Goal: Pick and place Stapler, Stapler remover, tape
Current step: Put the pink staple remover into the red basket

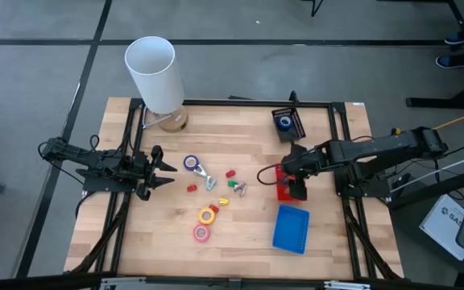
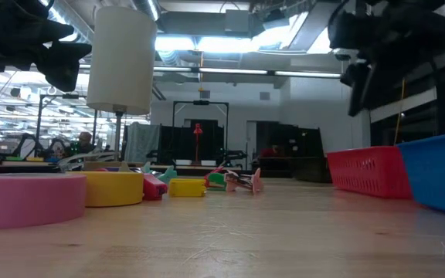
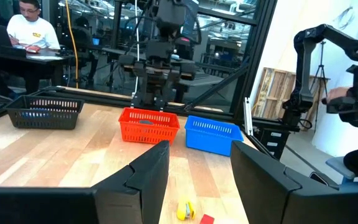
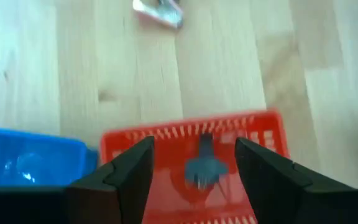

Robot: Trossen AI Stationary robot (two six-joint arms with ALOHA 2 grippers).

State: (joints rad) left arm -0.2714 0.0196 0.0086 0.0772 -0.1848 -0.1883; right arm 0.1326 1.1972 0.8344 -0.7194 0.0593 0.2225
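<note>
Drop into the red basket (image 4: 191,146) looks just done; the next pick is due.

The right end effector (image 4: 194,168) hangs over the red basket with fingers spread and empty, a small blue-grey item (image 4: 204,167) lying inside below it. Farther off on the worktop (image 1: 248,161) wait the pink tape (image 1: 202,233), yellow tape (image 1: 207,215) and blue tape (image 1: 191,163) among small tools. The left end effector (image 1: 166,171) hovers part open, holding nothing, near the blue tape, while the right one reaching for the silver-pink stapler remover seems next.

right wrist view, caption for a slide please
Right pincer open above the red basket, a blue-grey item lying inside it.
</note>
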